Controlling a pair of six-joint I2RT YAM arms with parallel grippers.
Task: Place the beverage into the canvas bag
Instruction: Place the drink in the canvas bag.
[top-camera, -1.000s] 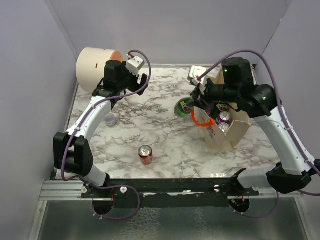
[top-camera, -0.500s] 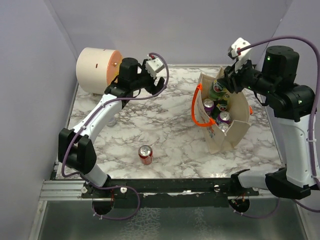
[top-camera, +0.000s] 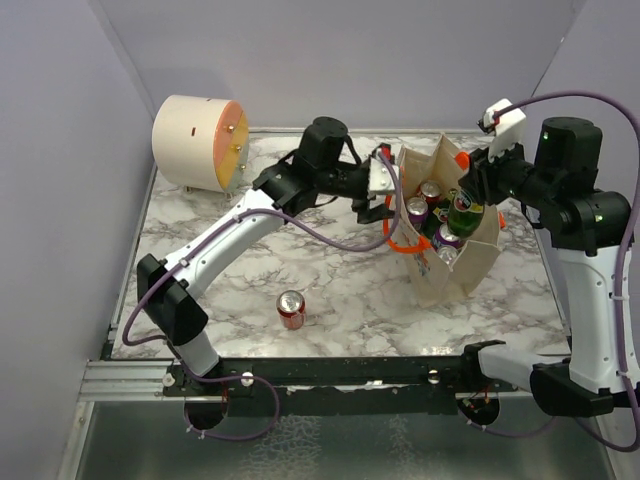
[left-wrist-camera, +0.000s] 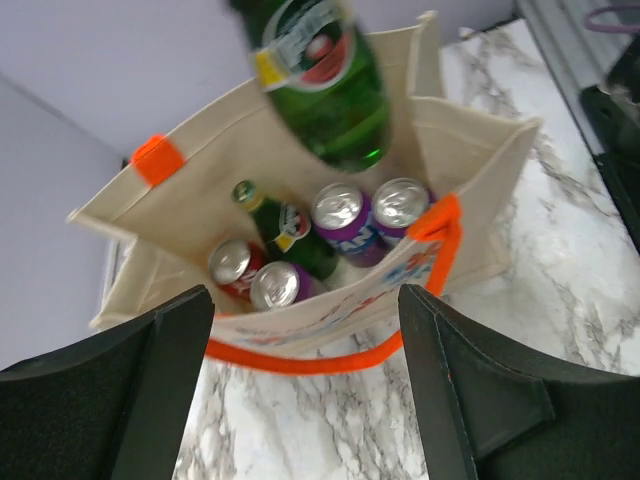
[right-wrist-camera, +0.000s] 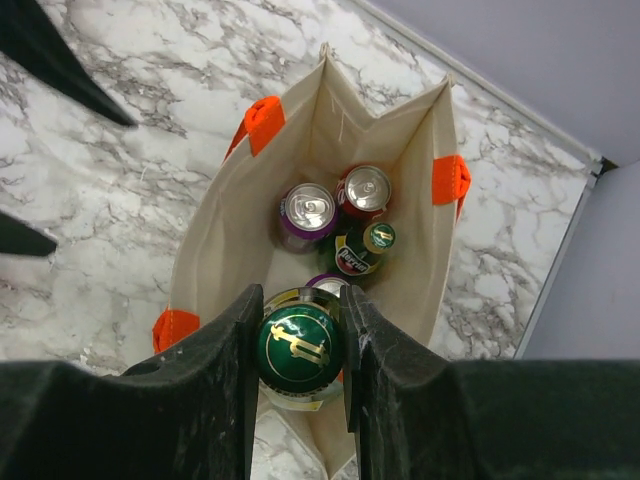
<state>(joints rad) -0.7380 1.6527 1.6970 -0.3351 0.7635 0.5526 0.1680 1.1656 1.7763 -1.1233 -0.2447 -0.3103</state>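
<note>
— Both jaws of the right gripper (right-wrist-camera: 300, 300) pinch a green bottle (right-wrist-camera: 300, 347) at its neck. They stand narrowly apart, with the gold-printed cap facing up between them.

— Where does the bottle hang?

— Over the open mouth of the bag (right-wrist-camera: 220, 230), at the end nearest the right arm. From the left wrist its base looks higher than the rim and clear of the drinks below, but I cannot tell for sure.

— What sits in the bag?

— A purple can (right-wrist-camera: 307, 210) and a red can (right-wrist-camera: 365, 190) just beside it. There is also a smaller bottle (right-wrist-camera: 362, 248) standing upright, and more cans partly hidden under the held one.

— And the left gripper (left-wrist-camera: 305, 300)?

— Spread wide, with nothing between its jaws. It points at the bag's long side, where an orange handle (left-wrist-camera: 330, 355) droops. The top view does not settle whether it touches that handle.

— The bag itself?

— It stands upright on the right half of the marble table (top-camera: 330, 270), with its printed side towards the arms' bases.

— Anything else out there?

— A loose can (top-camera: 291, 308), red, stands near the front edge, well apart from the bag. A beige drum (top-camera: 195, 143) with an orange face lies on its side in the far left corner.
</note>
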